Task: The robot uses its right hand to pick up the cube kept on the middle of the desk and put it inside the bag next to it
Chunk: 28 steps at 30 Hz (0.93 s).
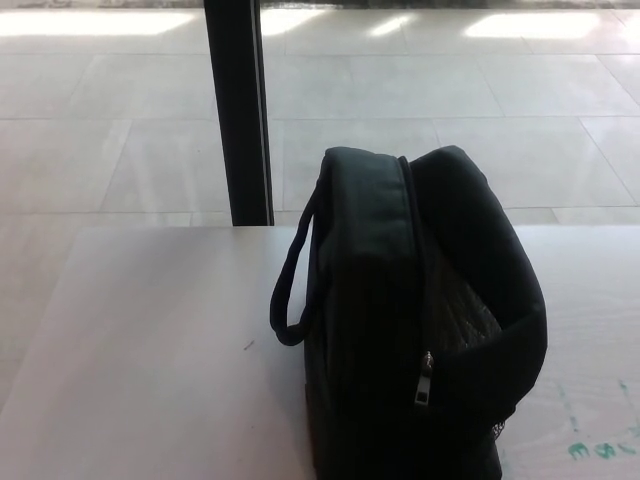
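A black fabric bag [400, 320] stands upright on the pale desk [150, 350], right of the middle of the head view. Its carry handle [290, 290] loops out on its left side and a zip pull [425, 380] hangs on its front. The zip runs up over the top, and I cannot see inside the bag. No cube shows anywhere in the picture. Neither of my hands is in the picture.
A black post [238, 110] rises behind the desk's far edge. Light floor tiles [450, 90] lie beyond. Green marks [600, 448] are on the desk surface at the lower right. The desk's left edge slants toward the lower left.
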Available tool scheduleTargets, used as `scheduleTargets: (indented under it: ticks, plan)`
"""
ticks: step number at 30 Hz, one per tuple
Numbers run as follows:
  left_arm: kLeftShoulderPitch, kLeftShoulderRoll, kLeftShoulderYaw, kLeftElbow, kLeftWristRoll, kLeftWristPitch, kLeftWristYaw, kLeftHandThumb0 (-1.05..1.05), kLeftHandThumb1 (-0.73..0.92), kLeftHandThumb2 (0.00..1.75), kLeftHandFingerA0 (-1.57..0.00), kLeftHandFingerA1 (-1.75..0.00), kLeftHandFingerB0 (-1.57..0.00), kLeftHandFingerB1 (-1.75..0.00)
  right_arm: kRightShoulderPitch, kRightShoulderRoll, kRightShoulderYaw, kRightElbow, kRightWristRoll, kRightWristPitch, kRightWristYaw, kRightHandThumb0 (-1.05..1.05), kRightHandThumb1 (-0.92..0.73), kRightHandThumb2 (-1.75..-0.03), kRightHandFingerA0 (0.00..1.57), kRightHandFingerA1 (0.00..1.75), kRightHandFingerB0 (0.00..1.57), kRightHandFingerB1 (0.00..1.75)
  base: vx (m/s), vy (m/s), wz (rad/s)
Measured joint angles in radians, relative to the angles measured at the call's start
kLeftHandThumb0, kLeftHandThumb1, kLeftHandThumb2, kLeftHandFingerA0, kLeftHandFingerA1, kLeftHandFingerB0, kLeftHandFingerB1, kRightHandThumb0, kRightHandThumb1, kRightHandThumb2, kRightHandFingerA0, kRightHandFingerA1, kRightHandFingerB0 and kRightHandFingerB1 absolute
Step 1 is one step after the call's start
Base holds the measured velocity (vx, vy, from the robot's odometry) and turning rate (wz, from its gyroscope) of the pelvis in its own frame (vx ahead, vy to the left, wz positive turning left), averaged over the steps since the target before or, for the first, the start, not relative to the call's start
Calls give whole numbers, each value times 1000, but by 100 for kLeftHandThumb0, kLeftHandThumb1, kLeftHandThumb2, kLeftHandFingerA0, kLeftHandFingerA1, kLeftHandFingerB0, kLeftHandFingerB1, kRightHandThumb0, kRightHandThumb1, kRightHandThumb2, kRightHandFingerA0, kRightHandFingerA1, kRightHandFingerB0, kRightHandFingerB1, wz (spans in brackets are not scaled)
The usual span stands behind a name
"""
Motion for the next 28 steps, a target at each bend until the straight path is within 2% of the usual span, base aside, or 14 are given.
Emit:
scheduleTargets:
  ticks: [2, 3, 5, 10, 11, 12, 14, 15, 18, 19, 21, 22, 24, 28]
  plan:
    - [3, 0, -2, -4, 0, 0, 1, -59, 52, 89, -33, -60, -37, -58, 7, -5, 6, -8, 14, -1, 2, -49, -68, -60, 40, 49, 27, 31, 0, 0, 0]
    - [4, 0, -2, -6, 0, 0, 1, -59, 52, 88, -35, -61, -36, -57, 13, -8, 13, -12, 19, -2, 4, -50, -64, -59, 46, 70, 27, 32, 0, 0, 0]
    - [5, 0, -2, -6, 0, 0, 2, -61, 52, 89, -34, -61, -33, -55, 18, -10, 19, -10, 25, -3, 6, -49, -68, -61, 35, 48, 27, 33, 0, 0, 0]
    - [10, 0, -1, -6, 0, 0, 3, -54, 50, 89, -28, -59, -38, -60, 41, -16, 40, -17, 57, -8, 23, -48, -69, -61, 37, 46, 26, 32, 0, 0, 0]
    - [10, 0, 0, -5, -2, 0, 3, -55, 50, 88, -29, -59, -37, -59, 41, -18, 41, -14, 63, -8, 26, -55, -54, -82, 27, 51, 20, 43, 0, 0, 0]
    - [10, 0, 1, -5, -2, 0, 3, -57, 52, 89, -32, -61, -37, -58, 41, -21, 42, -12, 66, -8, 28, -50, -68, -61, 35, 46, 26, 32, 0, 0, 0]
    - [11, 0, 3, -6, -2, 0, 2, -58, 51, 88, -32, -61, -31, -55, 41, -31, 50, -2, 77, -11, 34, -49, -68, -60, 37, 50, 26, 31, 0, 0, 0]
    - [13, 0, 3, -7, -2, 0, 2, -58, 51, 88, -32, -61, -35, -57, 41, -38, 58, 8, 80, -15, 35, -55, -54, -82, 26, 51, 21, 43, 0, 0, 0]
    - [15, 0, 3, -10, -2, 0, 3, -57, 51, 88, -32, -60, -37, -58, 39, -48, 73, 37, 87, -26, 37, -49, -68, -60, 38, 46, 28, 31, 0, 0, 0]
    - [15, 0, 4, -12, -2, 0, 4, -58, 52, 88, -32, -60, -34, -56, 36, -49, 78, 45, 89, -29, 38, -56, -54, -82, 27, 50, 22, 43, 0, 0, 0]
    - [16, 0, 3, -13, -2, 0, 4, -59, 53, 89, -30, -59, -33, -55, 29, -52, 86, 57, 94, -32, 38, -56, -54, -82, 28, 50, 21, 43, 0, 0, 0]
    - [17, 1, 2, -13, -1, 0, 4, -59, 53, 89, -30, -59, -35, -56, 27, -54, 90, 61, 97, -33, 38, -49, -68, -61, 37, 43, 28, 31, 0, 0, 0]
    - [18, 1, 0, -13, -1, -1, 3, -57, 53, 90, -31, -60, -39, -59, 27, -58, 97, 63, 101, -36, 38, -51, -67, -60, 45, 60, 27, 32, 0, 0, 0]
    - [17, 1, 0, -11, -1, -1, 3, -59, 53, 90, -31, -60, -37, -58, 29, -62, 104, 60, 112, -38, 40, -51, -65, -59, 42, 55, 29, 32, 0, 0, 0]
